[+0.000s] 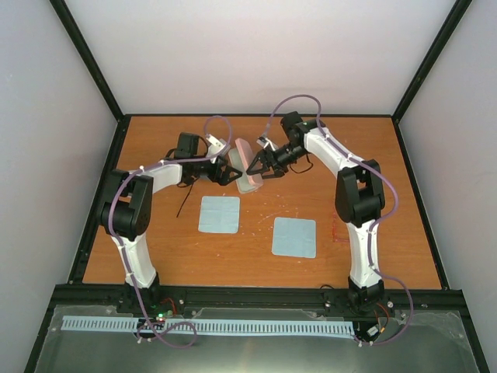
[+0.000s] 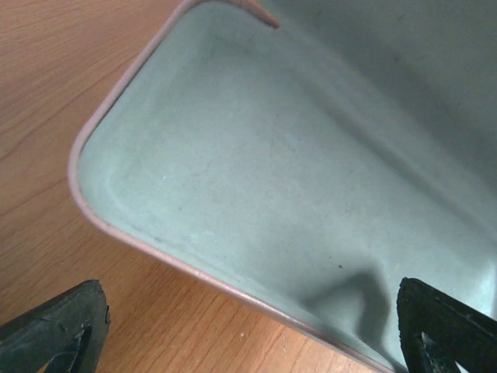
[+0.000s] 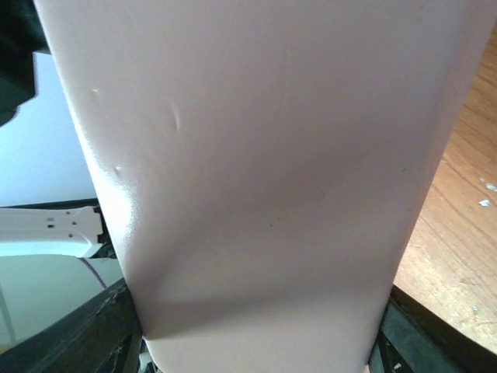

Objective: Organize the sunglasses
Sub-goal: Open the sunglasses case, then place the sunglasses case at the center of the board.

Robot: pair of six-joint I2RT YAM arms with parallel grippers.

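Top external view: black sunglasses (image 1: 183, 203) lie left of centre, one thin temple slanting down-left; red sunglasses (image 1: 336, 228) show only as a sliver at right. Both sit below the open pink case (image 1: 247, 177) at upper centre, where the left gripper (image 1: 231, 172) holds its jaws released and the right gripper (image 1: 258, 165) clasps the case. Black pair lies nearer the left gripper, down-left of it.

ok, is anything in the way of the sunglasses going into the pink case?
Nothing visible. The pink case is open; the stretch of its grey-green lining in the left wrist view is bare. The right hand straddles its pink outside. The black sunglasses lie apart, partly under the left arm.
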